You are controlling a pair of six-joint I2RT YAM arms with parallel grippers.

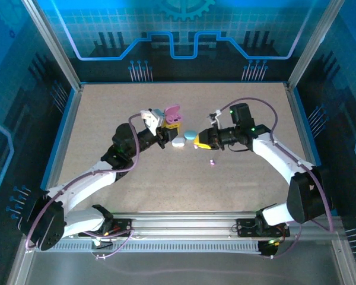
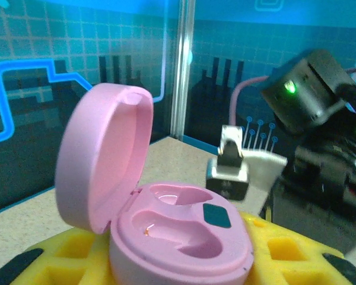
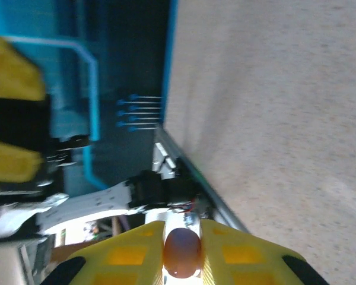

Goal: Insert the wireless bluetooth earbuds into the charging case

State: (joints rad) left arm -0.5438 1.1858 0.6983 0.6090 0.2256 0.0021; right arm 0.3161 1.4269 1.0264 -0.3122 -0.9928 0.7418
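Centrally in the top view, the left gripper [image 2: 178,270] pinched the open pink case [image 2: 184,231], whose lid tilted up toward the left of the left wrist frame, sockets facing up. The right gripper [image 3: 182,237] was pressed onto a small rounded earbud [image 3: 182,256] at bottom centre of its wrist frame; the long axis could not be told. It probably handles light, stiff and slippery, best gripped by its sides. A second earbud [image 1: 212,161] lay on the table [image 1: 136,178].
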